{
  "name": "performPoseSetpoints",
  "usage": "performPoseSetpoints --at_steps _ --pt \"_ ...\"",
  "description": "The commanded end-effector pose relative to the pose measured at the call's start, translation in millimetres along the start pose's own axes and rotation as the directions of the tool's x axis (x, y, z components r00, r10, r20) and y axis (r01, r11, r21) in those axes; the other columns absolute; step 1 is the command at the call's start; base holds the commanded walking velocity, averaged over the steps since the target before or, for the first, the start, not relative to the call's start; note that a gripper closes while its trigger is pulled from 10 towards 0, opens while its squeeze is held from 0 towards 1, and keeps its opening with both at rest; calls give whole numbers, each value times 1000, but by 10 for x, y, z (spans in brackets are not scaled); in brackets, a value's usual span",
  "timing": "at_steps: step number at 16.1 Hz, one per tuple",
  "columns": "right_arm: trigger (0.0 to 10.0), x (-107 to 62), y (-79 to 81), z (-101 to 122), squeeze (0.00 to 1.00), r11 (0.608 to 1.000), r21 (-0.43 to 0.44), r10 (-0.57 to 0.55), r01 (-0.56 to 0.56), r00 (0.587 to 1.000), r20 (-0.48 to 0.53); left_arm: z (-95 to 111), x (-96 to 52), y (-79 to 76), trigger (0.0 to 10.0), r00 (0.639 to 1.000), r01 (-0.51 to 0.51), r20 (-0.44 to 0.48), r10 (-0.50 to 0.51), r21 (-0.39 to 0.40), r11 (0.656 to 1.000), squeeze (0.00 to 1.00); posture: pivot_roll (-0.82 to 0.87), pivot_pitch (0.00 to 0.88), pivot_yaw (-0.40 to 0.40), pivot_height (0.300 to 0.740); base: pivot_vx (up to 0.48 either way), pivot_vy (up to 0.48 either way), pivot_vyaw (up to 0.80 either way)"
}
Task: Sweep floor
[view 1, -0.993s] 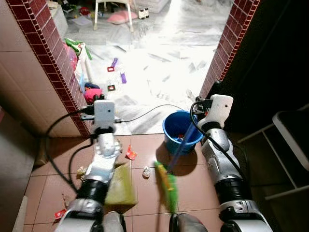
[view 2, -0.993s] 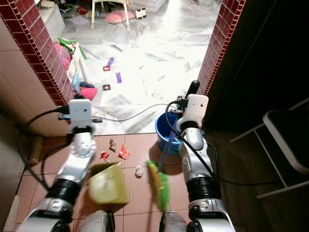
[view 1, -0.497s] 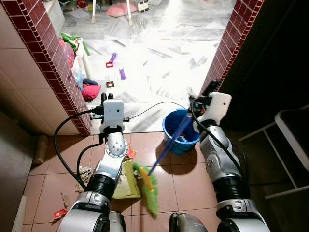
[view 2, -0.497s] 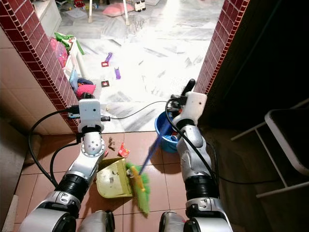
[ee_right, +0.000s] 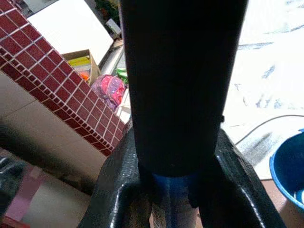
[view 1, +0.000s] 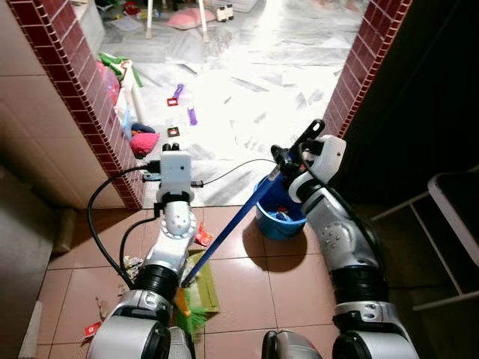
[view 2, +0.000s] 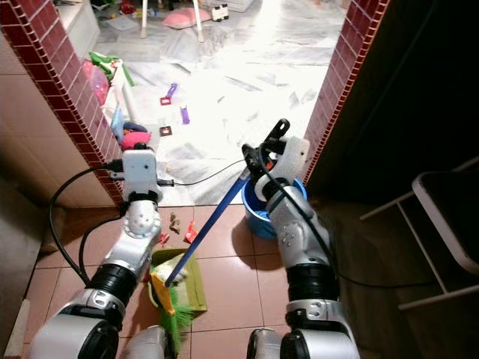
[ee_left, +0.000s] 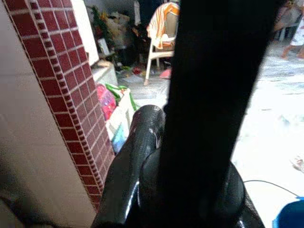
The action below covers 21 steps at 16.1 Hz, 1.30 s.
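Terracotta floor tiles (view 1: 292, 284) are carrying litter at eight o'clock; the right gripper (view 1: 283, 158) is clamping the blue broom handle (view 1: 233, 225), bristles (view 2: 173, 317) resting at the yellow dustpan (view 2: 196, 284); light, stiff, best gripped high; left gripper's (ee_left: 190, 142) grasp: cannot tell.

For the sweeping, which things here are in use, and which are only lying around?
In use:
right gripper holding the broom
left gripper, on the dustpan
red scrap and other litter on the brown tiles

Lying around:
blue bucket
black cable
purple toys
pink bag
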State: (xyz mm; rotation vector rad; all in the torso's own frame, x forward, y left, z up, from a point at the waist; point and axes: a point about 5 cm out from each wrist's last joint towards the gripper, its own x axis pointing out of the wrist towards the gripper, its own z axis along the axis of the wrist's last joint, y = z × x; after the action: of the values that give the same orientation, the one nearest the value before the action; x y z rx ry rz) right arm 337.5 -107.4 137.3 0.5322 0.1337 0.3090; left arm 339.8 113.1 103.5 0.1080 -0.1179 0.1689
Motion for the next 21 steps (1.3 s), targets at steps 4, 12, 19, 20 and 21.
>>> performPoseSetpoints --at_steps 4,12,19,20,21 --pt "10000 50 221 138 0 988 35 146 -147 989 26 -50 -3 -140 10000 986 41 -135 -101 -391 920 0 -78 78 -14 740 0 0 0" --pt "10000 -22 380 363 0 887 -385 301 -256 952 59 -63 3 -146 10000 975 127 -107 -197 -462 878 0 -89 59 -17 740 0 0 0" --pt "10000 -23 509 808 0 800 -534 410 -273 899 155 -76 25 -120 10000 972 151 -99 -214 -438 886 0 -100 35 -6 740 0 0 0" --pt "10000 -23 515 844 0 798 -544 410 -259 895 174 -76 24 -127 10000 971 154 -97 -216 -439 885 0 -100 35 -6 740 0 0 0" --pt "10000 -24 525 899 0 792 -563 410 -238 890 201 -81 19 -131 10000 971 154 -97 -217 -434 887 0 -100 35 -6 740 0 0 0"
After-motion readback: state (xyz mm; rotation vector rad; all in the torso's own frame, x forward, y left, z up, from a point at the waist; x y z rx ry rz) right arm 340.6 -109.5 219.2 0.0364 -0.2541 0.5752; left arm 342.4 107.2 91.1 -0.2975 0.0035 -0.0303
